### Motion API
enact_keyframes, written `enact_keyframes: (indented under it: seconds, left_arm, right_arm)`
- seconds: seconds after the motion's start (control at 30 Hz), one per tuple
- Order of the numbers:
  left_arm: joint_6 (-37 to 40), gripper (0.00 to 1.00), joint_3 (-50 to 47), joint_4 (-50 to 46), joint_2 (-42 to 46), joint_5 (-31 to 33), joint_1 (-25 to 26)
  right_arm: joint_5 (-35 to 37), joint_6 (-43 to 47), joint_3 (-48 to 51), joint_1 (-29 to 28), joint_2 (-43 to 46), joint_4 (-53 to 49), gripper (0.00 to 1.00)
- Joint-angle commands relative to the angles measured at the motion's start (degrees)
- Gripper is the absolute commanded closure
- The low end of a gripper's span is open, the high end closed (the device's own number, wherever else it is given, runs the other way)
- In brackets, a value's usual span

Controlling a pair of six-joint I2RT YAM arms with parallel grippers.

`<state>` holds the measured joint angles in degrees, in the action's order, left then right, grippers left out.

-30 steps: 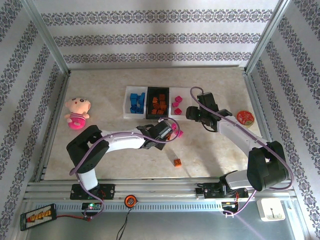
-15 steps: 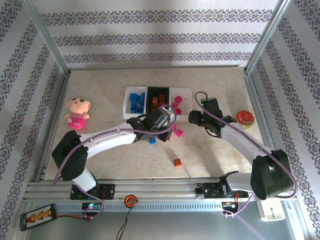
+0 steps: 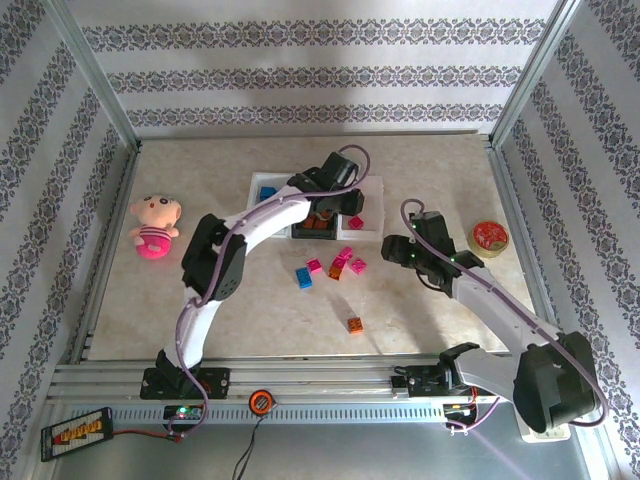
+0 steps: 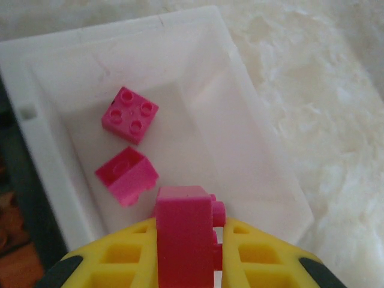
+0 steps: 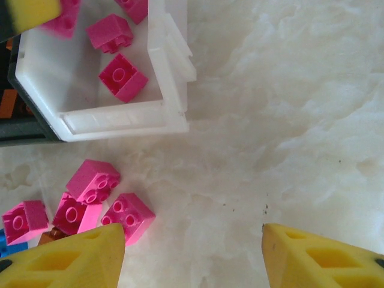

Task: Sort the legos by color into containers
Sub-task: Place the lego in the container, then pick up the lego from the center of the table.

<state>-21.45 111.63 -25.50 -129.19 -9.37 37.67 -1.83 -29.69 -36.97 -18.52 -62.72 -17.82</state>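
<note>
My left gripper point(image 4: 187, 240) is shut on a pink lego point(image 4: 183, 222), held on edge over the right white tray point(image 4: 240, 84). Three pink legos point(image 4: 129, 114) lie in that tray. In the top view the left gripper point(image 3: 343, 203) hangs over the trays: a white one with blue legos point(image 3: 264, 199), a black one point(image 3: 316, 222) with orange ones, and the right white one point(image 3: 369, 221). My right gripper point(image 5: 192, 252) is open above bare table, just right of loose pink legos point(image 5: 127, 216). A blue lego point(image 3: 304, 277) and an orange one point(image 3: 354, 324) also lie loose.
A pink plush doll point(image 3: 152, 228) sits at the left of the table. Near the right wall lies a red tape roll point(image 3: 489, 237). The right white tray's corner point(image 5: 171, 114) stands just beyond my right gripper point(image 3: 400, 250).
My left arm swung from the loose pile up to the right white tray, carrying the pink lego. My right gripper drew back from the tray toward the near right, still open.
</note>
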Motion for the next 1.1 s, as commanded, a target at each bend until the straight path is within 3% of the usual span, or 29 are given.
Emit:
enact_keyframes:
  seconds: [0.0, 0.2, 0.4, 0.67, 0.77, 1.07]
  left_arm:
    - [-0.8, 0.85, 7.5, -6.1, -3.4, -2.2, -0.1]
    - [-3.0, 0.61, 13.8, -6.9, -6.8, -4.5, -0.1]
    - [-4.2, 0.39, 9.4, -2.8, 0.2, -5.8, -0.3]
    - [-6.5, 0.19, -22.3, 13.0, 23.6, -6.6, -0.4]
    - [-7.9, 0.00, -35.0, 16.5, 32.5, -5.8, -0.4]
    - [-10.3, 0.00, -61.0, 16.3, 55.3, -0.6, -0.4]
  right_arm:
    - [-2.0, -0.3, 2.1, -0.3, 2.5, -1.1, 0.37]
    - [-4.6, 0.1, 3.2, -0.6, 3.6, -1.1, 0.35]
    - [-7.2, 0.8, 2.3, -2.2, 1.7, 0.0, 0.34]
    - [-6.8, 6.0, -2.5, -8.4, -8.0, -1.0, 0.34]
    - [-3.6, 8.0, -4.7, -11.2, -12.2, -2.0, 0.33]
    - [1.8, 12.7, -11.3, -13.4, -24.8, -3.3, 0.35]
